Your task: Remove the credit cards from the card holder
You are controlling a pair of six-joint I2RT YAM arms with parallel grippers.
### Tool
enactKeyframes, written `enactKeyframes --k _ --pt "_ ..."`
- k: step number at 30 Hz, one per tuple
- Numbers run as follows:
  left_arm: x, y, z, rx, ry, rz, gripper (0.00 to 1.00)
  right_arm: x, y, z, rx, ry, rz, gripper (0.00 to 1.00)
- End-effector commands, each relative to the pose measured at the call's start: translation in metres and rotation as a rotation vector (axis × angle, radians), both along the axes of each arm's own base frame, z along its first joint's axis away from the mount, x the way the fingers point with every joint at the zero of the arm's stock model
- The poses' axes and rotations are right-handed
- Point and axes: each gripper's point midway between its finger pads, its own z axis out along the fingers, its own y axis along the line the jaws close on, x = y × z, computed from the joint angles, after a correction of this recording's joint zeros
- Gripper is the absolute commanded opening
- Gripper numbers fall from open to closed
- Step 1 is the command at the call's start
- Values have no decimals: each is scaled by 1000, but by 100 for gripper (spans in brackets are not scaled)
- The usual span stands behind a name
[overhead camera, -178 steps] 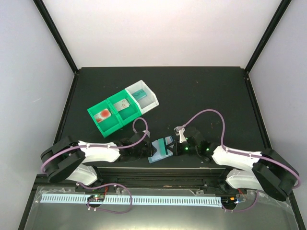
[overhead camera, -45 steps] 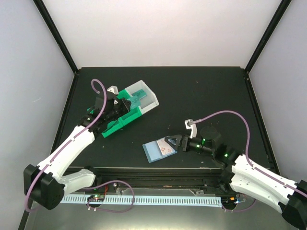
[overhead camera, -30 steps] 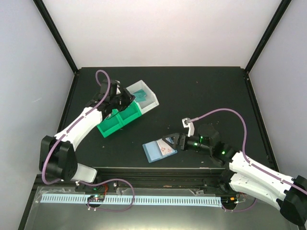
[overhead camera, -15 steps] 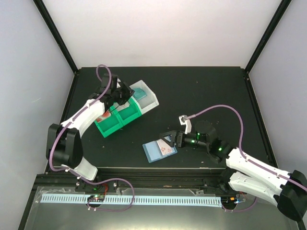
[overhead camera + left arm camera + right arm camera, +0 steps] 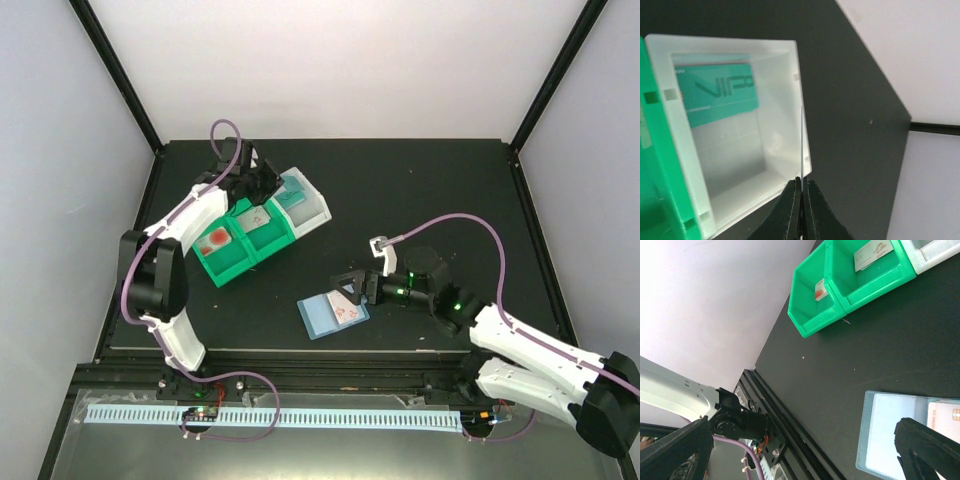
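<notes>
The card holder [image 5: 322,316] lies open near the table's front edge, with a pale credit card [image 5: 348,311] in its right sleeve. In the right wrist view the card holder [image 5: 890,432] and that card [image 5: 942,416] sit low at the right. My right gripper [image 5: 350,286] hovers open just over the holder, nothing between its fingers [image 5: 676,452]. My left gripper [image 5: 264,185] is over the white tray [image 5: 312,208]. It is shut [image 5: 801,186] on a thin credit card [image 5: 803,145], seen edge-on above the tray's wall. A teal card [image 5: 715,95] lies in that tray.
Two joined green trays [image 5: 236,245] stand left of the white one, each holding a card [image 5: 872,250]. The table's front rail [image 5: 785,430] runs close under the right gripper. The back wall's corner posts rise at the table's far edge.
My left gripper has carried the card back and slightly to the left, from the card holder to over the white tray. My right gripper has risen over the holder, now open.
</notes>
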Motion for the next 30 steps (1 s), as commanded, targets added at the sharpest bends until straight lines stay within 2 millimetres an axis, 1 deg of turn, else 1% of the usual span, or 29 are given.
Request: enactKeyframes --k 1,6,10,13,18,22,27,30 --pt "4 3 -12 33 62 -2 2 3 4 11 8 -31 7 100" --pt "5 7 -26 62 90 15 2 7 3 3 -29 -30 -1 100" --pt "12 11 -32 88 92 32 2 7 6 4 -35 -32 13 100" --pt "18 15 -33 124 86 39 2 10 3 6 -70 -52 4 100" --pt "22 16 -39 141 96 44 2 11 4 15 -79 -71 7 100" --pt "24 18 -46 149 107 57 2 13 0 11 -100 -58 -16 100" --pt "36 19 -41 156 89 74 2 13 -3 9 -116 -61 -23 100" --pt "40 19 -42 161 86 76 2 15 -4 13 -131 -70 -29 100"
